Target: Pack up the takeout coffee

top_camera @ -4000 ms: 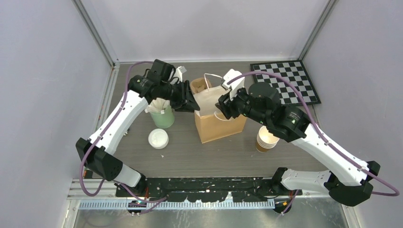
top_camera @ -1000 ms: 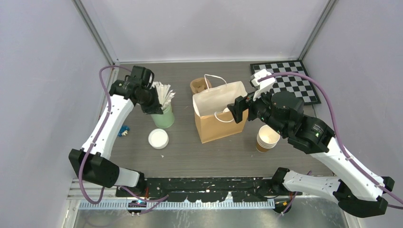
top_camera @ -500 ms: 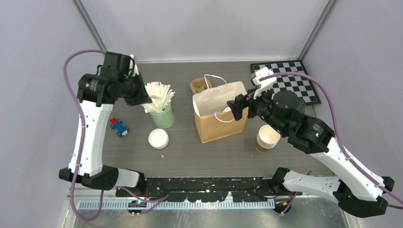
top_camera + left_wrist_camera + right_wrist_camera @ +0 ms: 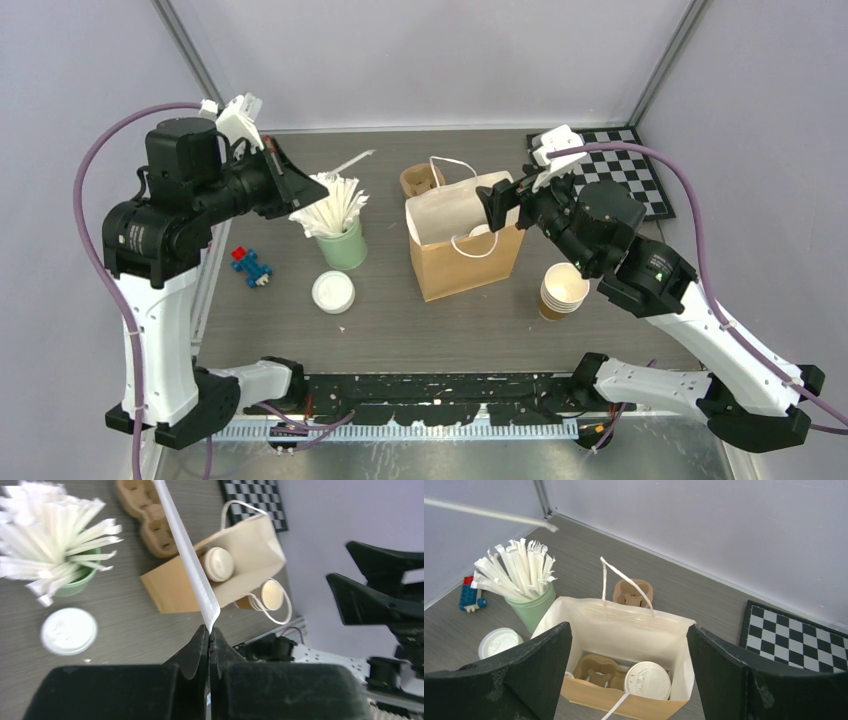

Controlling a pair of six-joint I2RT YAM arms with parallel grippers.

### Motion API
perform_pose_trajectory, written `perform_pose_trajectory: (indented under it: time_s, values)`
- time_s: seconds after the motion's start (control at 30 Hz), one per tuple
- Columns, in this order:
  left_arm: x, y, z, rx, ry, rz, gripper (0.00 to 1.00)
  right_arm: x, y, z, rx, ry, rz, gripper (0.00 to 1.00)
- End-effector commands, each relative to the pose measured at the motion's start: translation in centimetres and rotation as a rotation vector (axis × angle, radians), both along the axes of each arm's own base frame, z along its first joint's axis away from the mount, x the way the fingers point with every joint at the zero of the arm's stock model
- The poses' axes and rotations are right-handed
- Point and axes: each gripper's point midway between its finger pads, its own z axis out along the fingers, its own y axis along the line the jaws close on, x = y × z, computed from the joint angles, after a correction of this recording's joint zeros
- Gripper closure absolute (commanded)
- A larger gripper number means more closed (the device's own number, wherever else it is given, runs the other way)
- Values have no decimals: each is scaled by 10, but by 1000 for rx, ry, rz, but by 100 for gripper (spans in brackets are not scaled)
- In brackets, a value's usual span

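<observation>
The takeout coffee (image 4: 647, 680) stands inside the open brown paper bag (image 4: 624, 630), its white lid (image 4: 217, 564) facing up beside a cardboard carrier (image 4: 596, 670). My left gripper (image 4: 209, 630) is shut on the end of a paper-wrapped straw (image 4: 190, 555), held high over the table's left side (image 4: 297, 186). The straw (image 4: 352, 158) points toward the bag (image 4: 465, 265). My right gripper (image 4: 628, 627) hangs open above the bag's right rim (image 4: 505, 205) with nothing between its fingers. From the top view the coffee is mostly hidden.
A green cup of wrapped straws (image 4: 343, 245) stands left of the bag, with a loose white lid (image 4: 333, 292) in front and a small toy (image 4: 250, 268) to the left. There is a spare carrier (image 4: 420, 180) behind the bag, stacked cups (image 4: 563, 290) to its right, and a checkerboard (image 4: 600, 170) at the back right.
My left arm has lifted up and back to the left, drawing one straw out of the green cup. The right gripper shifted slightly higher over the bag, still open.
</observation>
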Motion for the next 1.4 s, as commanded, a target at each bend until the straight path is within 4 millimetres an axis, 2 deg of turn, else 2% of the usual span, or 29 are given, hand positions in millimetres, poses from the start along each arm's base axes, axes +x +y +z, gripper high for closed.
perform_pose_trajectory:
  time_s: [0.0,0.27,0.47,0.6,0.73,0.87,1.03,1.37]
  values:
    - [-6,-45,36,-217,-100,-228,100,7,-16,25,19,-52,-91,11]
    - [-13,-94,38,-307,-76,-469,100,10,-28,21,39,-42,-156,11]
    - [-11,-128,32,-330,-74,-565,100,5,-30,17,49,-22,-149,11]
    - [-7,-142,27,-324,-84,-594,100,3,-36,16,52,-24,-162,11]
    - [0,-157,11,-342,-56,-640,100,0,-44,16,57,-25,-185,11]
    - [3,-175,-20,-339,21,-682,100,-5,-50,17,58,-25,-185,11]
    - [7,-177,-45,-283,75,-672,100,-8,-60,18,62,-24,-209,12]
    - [1,-159,-69,-164,91,-646,100,-10,-63,12,73,-4,-216,12]
